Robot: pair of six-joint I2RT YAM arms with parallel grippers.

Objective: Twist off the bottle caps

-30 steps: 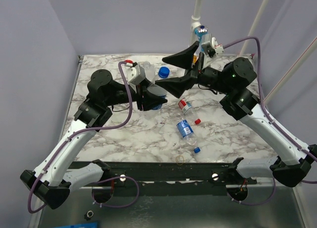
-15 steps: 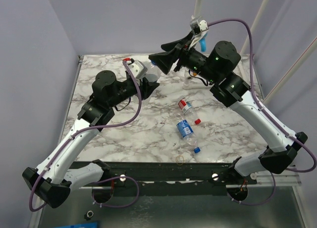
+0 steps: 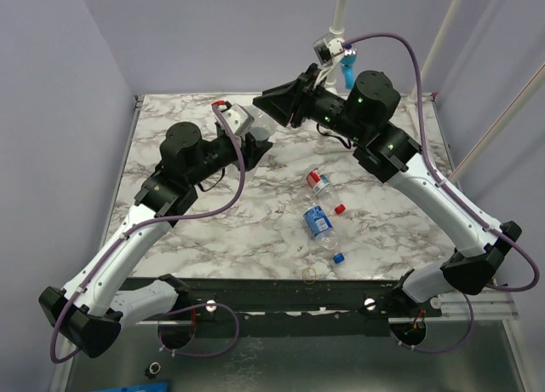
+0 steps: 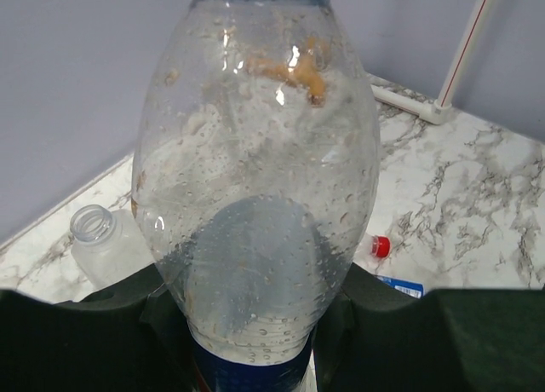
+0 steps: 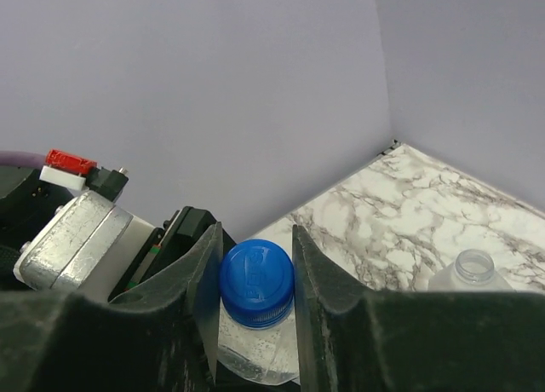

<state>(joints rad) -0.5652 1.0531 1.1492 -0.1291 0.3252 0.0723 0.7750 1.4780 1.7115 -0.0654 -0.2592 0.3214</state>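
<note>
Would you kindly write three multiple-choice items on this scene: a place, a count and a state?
1. Where is the blue cap in the right wrist view? A) loose on the table B) on the bottle held by the left gripper C) on the floor
2. How many labelled bottles lie on the table? A) one B) two C) four
3. The right gripper is: A) wide open B) holding a red cap C) shut on the blue cap
Answers: 1 B, it tops the held bottle's neck; 2 B, a red-labelled bottle and a blue-labelled bottle; 3 C, both fingers press the cap's sides.
</note>
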